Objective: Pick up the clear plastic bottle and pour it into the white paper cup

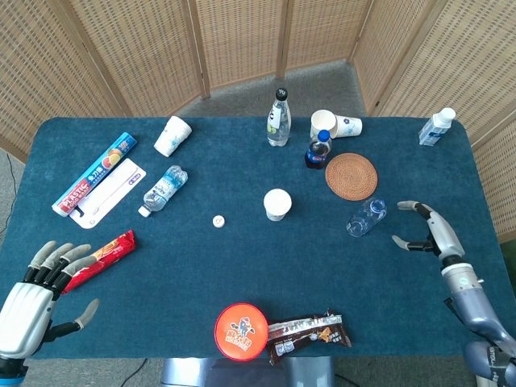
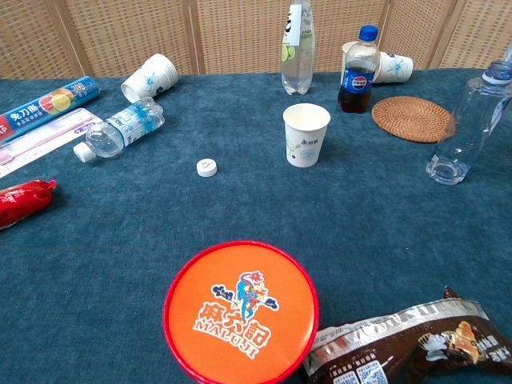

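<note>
1. Left hand (image 1: pixel 36 294) at the worktop's front-left corner, fingers spread wide, holds nothing; not seen in chest view.
2. Red snack pack (image 1: pixel 101 258) just beside its fingertips, near the left edge.
3. Back-left area: cling-film box (image 1: pixel 95 173), flat white pack (image 1: pixel 113 192) beside it, tipped paper cup (image 1: pixel 172 135), lying capped water bottle (image 1: pixel 164 189).
4. Loose white cap (image 2: pixel 206 166) on the cloth, left of centre.
5. Front edge: orange round lid (image 2: pixel 242 312), brown snack wrapper (image 2: pixel 412 332) touching its right side.
6. White paper cup (image 2: pixel 306 134) upright, open, mid-worktop, nothing touching it.
7. Behind it at the back edge: tall clear drink bottle (image 1: pixel 278 119); cola bottle (image 1: pixel 318 151) to its right; two more paper cups (image 1: pixel 334 125), one on its side.
8. Woven coaster (image 1: pixel 351 175) right of the cola, between the cup and the right edge.
9. Clear plastic bottle (image 2: pixel 470 128) stands upright, uncapped as far as visible, right of the white paper cup, just in front of the coaster; well apart from the cup.
10. Right hand (image 1: pixel 427 230) near the right edge, fingers parted and curved toward the bottle, close beside it, gripping nothing.
11. Small white-capped bottle (image 1: pixel 436 127) at the back-right corner.
12. Worktop (image 1: pixel 242 266): dark blue cloth. Woven rattan screens (image 1: pixel 242 36) behind, grey floor.
</note>
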Controlling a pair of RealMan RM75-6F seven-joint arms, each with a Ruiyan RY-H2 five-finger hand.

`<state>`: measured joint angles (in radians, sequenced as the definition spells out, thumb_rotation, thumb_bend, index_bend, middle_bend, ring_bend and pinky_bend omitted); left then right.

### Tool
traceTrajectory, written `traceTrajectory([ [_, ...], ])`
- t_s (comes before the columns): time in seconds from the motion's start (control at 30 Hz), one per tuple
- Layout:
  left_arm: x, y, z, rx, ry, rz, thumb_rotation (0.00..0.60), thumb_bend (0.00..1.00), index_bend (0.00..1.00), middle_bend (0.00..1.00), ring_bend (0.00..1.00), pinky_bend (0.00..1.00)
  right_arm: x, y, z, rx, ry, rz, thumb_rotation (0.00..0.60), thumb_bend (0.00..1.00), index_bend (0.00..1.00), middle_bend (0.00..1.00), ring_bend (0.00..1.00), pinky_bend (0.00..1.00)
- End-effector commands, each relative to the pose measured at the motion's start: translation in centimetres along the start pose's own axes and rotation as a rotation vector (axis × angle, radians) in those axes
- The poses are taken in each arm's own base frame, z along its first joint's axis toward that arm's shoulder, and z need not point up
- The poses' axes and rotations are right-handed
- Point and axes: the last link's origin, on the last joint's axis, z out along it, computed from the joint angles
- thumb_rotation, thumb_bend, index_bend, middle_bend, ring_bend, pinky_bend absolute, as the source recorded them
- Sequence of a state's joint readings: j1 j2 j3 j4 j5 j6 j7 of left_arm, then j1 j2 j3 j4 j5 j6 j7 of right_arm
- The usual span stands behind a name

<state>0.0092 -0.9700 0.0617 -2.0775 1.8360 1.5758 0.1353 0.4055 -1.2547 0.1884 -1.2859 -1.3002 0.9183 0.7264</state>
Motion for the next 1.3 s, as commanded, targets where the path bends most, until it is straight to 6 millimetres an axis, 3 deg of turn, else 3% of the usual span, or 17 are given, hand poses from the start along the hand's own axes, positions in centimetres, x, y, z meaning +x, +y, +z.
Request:
traceTrajectory([
  [0.03,0.0,0.0,0.0,0.0,0.0,-0.002,0.492,0.38,0.21,0.19,0.14,0.04,0.5,0.3,-0.9,-0.004,0.013,-0.021,0.6,0.3,0.24,0.26,0.14,0.1],
  [0.5,-0.3,-0.5,-0.4,0.027,-0.004,-0.018,0.488,0.38,0.21,0.19,0.14,0.04,3.4,2.1,-6.0,-0.04,0.127,-0.154,0.6,0.33,0.24,0.26,0.13,0.1],
  [0.73,-0.5,-1.1,-1.4,0.065,-0.013,-0.03,0.487,0.38,0.21,0.19,0.14,0.04,4.7,2.5,-9.3,-0.07,0.198,-0.345,0.6,0.33,0.24,0.26,0.12,0.1],
  [1.03,-0.5,-1.7,-2.8,0.103,-0.012,-0.04,0.486,0.38,0.21,0.19,0.14,0.04,4.5,3.0,-13.6,-0.101,0.275,-0.487,0.6,0.32,0.24,0.27,0.11,0.09],
  [1.3,-0.6,-1.8,-3.4,0.121,-0.018,-0.048,0.487,0.38,0.21,0.19,0.14,0.04,3.2,3.0,-16.3,-0.116,0.333,-0.603,0.6,0.3,0.24,0.27,0.11,0.07],
])
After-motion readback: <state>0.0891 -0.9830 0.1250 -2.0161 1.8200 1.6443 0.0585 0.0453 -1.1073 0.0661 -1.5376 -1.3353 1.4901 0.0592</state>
